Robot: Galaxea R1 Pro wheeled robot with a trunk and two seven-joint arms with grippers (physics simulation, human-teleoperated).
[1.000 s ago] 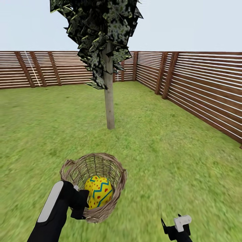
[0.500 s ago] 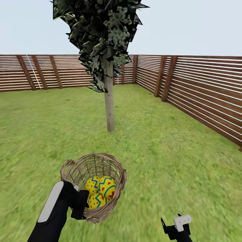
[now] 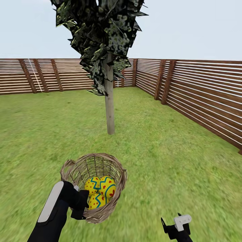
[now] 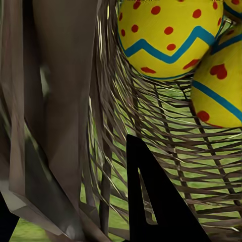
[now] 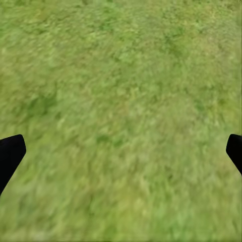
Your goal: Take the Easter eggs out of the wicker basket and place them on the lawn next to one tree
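While the left gripper (image 3: 80,205) clamps the near rim of the wicker basket (image 3: 117,168) and holds it up off the lawn (image 3: 174,158), the 3 Easter eggs (image 3: 100,191) sit bunched together in the basket's bottom, touching one another, at about 6 o'clock in the head view. From the left wrist camera, one dark finger (image 4: 156,201) lies inside the woven wall with the thick rim (image 4: 60,101) against it, so the grip is closed on the basket; 2 of the yellow eggs, one (image 4: 169,35) with a blue zigzag and red dots and another (image 4: 222,85) just beside it and touching it, rest on the open weave with grass showing through the gaps. At roughly 12 o'clock from the basket stands the tree (image 3: 109,101), its bare grey-brown trunk rising from the grass and its dark mottled foliage spreading above, well apart from the basket. Behind it, a brown slatted fence (image 3: 201,94) runs from about 9 o'clock around through the far corner to 3 o'clock. Low at about 5 o'clock, the right gripper (image 3: 174,225) hangs over bare grass, near the frame's lower edge. Its wrist camera looks straight down on blurred green turf (image 5: 121,111), with the 2 black fingertips (image 5: 10,156) spread wide at opposite edges, released and holding nothing.
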